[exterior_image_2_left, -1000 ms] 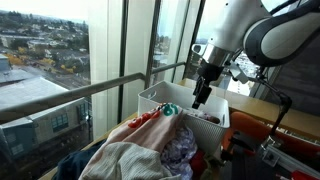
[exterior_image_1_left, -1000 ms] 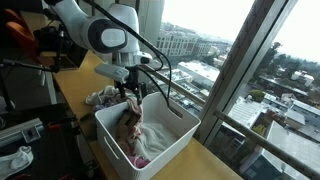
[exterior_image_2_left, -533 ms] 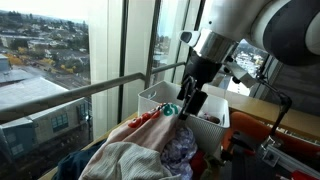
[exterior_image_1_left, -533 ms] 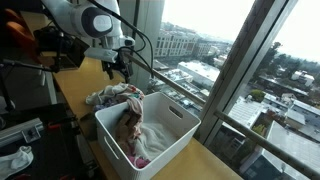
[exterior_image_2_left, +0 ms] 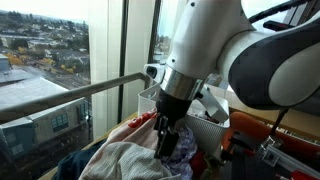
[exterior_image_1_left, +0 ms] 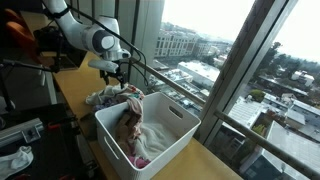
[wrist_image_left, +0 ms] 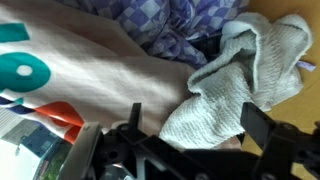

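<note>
The fingers (wrist_image_left: 135,115) are spread wide and hold nothing. The gripper (wrist_image_left: 198,125) hangs just above the pile (exterior_image_1_left: 112,97) of clothes, and whether the tips touch the fabric cannot be told. In the wrist view a crumpled grey towel (wrist_image_left: 240,75) lies under the gap between the fingers and reaches past the far one. A blue checked cloth (wrist_image_left: 170,25) lies beyond the fingertips, partly under the towel. Outside the other finger spreads a pale cloth (wrist_image_left: 90,70) with teal print and an orange patch at its edge. In both exterior views the gripper (exterior_image_1_left: 118,78) points down into the pile (exterior_image_2_left: 130,155), with the arm bent above it. In an exterior view the gripper (exterior_image_2_left: 165,140) stands between the pale cloth and a purplish garment (exterior_image_2_left: 182,145). Just beside the pile, to one side of the fingers, stands a white bin (exterior_image_1_left: 185,135), with pink and white laundry (exterior_image_1_left: 140,130) heaped inside it. Pile and bin both rest on a wooden table (exterior_image_1_left: 75,90). The table runs along a tall window (exterior_image_1_left: 230,60) with a rail (exterior_image_2_left: 80,92) in front of the glass, well apart from the fingers.
</note>
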### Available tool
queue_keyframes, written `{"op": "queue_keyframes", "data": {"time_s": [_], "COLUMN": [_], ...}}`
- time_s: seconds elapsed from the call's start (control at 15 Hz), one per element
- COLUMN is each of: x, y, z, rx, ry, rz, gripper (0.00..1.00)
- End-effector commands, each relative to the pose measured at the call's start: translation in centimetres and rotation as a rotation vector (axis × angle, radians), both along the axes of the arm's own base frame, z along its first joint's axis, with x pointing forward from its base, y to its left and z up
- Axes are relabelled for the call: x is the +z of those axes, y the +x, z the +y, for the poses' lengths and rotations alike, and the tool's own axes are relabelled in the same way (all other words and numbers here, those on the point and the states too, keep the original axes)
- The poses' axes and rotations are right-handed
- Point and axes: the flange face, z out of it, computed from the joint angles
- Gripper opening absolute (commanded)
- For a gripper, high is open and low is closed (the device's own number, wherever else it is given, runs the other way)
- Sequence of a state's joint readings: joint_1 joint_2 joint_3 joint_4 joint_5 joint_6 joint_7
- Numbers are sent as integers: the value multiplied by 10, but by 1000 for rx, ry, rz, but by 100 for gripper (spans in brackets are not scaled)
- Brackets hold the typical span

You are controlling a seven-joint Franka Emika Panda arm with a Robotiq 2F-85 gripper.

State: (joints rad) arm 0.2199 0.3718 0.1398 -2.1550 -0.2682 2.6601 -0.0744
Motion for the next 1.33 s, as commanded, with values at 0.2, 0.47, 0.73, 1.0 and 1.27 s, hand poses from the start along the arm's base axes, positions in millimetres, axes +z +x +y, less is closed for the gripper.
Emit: {"op": "queue_keyframes", "data": {"time_s": [0.2,0.47,0.73,1.0,1.27], "x": [-60,-93,-119,-132,-140], "y": [42,52,53,52,46], "z": [7,-4,-19,-24,-19], "rx": [28,25,16,14,23], "ry": [-6,-8,-15,-17,-26], "rz": [39,71,99,114,125], "gripper": [100,100,100,100,100]}}
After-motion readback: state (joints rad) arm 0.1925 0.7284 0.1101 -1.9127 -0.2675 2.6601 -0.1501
